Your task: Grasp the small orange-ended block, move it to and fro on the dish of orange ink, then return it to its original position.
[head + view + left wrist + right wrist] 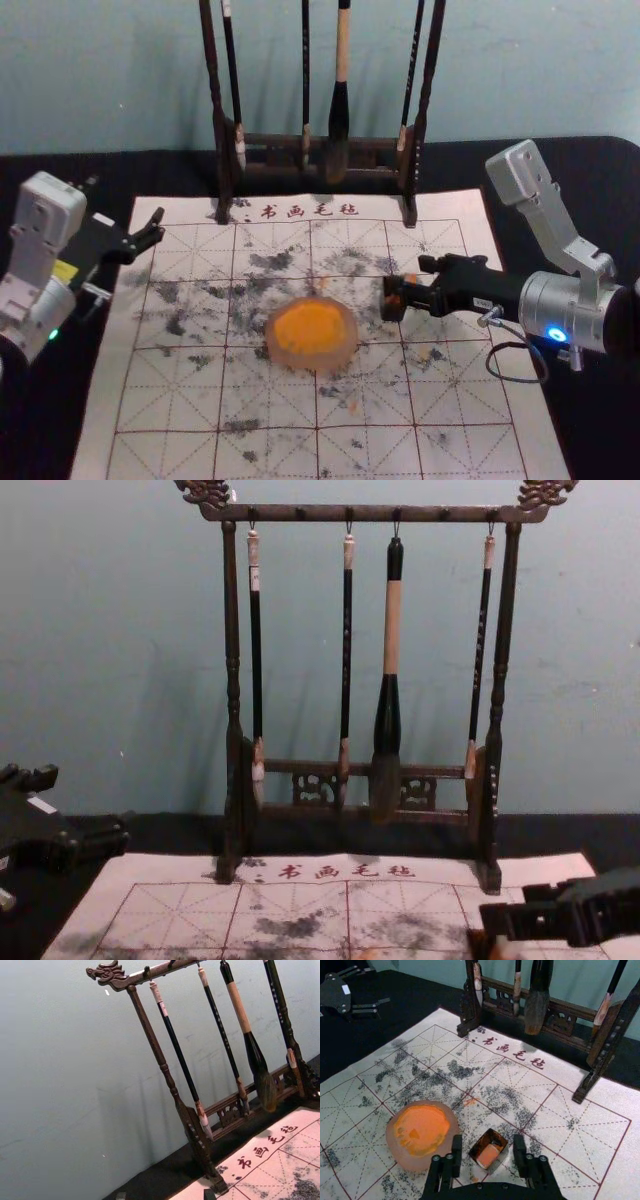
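block (488,1155) lies on the mat (580,1157), beside the dish (421,1131), toward the robot's right. right pincer (488,1144) stands wide about it, gaps visible both sides. judged light, rigid, likely slick at the inked end; grip its sides squarely. left pincer (88,802) parked leftward, spread.
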`<state>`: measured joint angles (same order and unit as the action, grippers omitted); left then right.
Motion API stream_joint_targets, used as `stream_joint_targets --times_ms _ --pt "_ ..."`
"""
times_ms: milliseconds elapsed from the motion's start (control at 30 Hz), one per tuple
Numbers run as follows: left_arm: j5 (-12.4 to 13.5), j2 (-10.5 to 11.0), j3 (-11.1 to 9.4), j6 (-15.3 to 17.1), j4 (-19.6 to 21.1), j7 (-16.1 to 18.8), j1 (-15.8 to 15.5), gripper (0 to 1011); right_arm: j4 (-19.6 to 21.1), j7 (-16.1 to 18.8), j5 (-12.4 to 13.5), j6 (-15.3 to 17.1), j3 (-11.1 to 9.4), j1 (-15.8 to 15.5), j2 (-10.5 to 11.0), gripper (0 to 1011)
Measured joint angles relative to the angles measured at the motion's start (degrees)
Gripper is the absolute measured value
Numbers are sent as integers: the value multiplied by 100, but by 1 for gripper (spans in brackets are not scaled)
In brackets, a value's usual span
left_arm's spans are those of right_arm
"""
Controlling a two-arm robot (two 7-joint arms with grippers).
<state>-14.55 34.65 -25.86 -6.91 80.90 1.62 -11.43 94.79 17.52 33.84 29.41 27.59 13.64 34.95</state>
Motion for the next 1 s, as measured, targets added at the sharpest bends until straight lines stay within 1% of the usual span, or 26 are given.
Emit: stream_joint_targets --times_ms 100,133,167,267,333,367,433,467,567,633,667,700,733,767,867,900,967,1000 --pt "0 0 0 0 0 0 0 1001 0 1 2 0 0 0 0 687" --pt "0 0 0 0 0 0 0 1001 0 1 3 0 0 0 0 746" --pt "0 0 0 0 0 0 0 1001 0 1 4 0 0 0 0 746" --pt "0 0 0 0 0 0 0 1001 0 1 6 0 0 0 0 850" --pt "0 0 0 0 0 0 0 1001 0 1 6 0 0 0 0 890" --pt "0 0 0 0 0 0 0 1001 0 1 7 0 0 0 0 939" --pt "0 0 0 0 0 0 0 1001 0 1 7 0 0 0 0 967" --pt "0 0 0 0 0 0 0 1002 0 1 7 0 0 0 0 998" --pt "0 0 0 0 0 0 0 1001 0 1 7 0 1 0 0 1002" --pt "0 0 0 0 0 0 0 1001 42 13 -22 -269 -72 -61 -15 1002" --pt "0 0 0 0 0 0 0 1001 42 13 -22 -269 -72 -61 -15 1002" --pt "0 0 0 0 0 0 0 1001 89 9 -83 -567 -145 -139 -33 1002" --pt "0 0 0 0 0 0 0 1001 110 2 -113 -702 -183 -178 -44 1003" --pt "0 0 0 0 0 0 0 1001 150 -27 -188 -1037 -269 -269 -73 1002" --pt "0 0 0 0 0 0 0 1001 180 -129 -326 -1636 -427 -444 -152 1002" --pt "0 0 0 0 0 0 0 1001 170 -221 -438 -2014 -521 -553 -214 1003" --pt "0 0 0 0 0 0 0 1001 130 -339 -572 -2352 -590 -643 -274 1002" --pt "0 0 0 0 0 0 0 1001 65 -455 -693 -2590 -644 -727 -338 1003"
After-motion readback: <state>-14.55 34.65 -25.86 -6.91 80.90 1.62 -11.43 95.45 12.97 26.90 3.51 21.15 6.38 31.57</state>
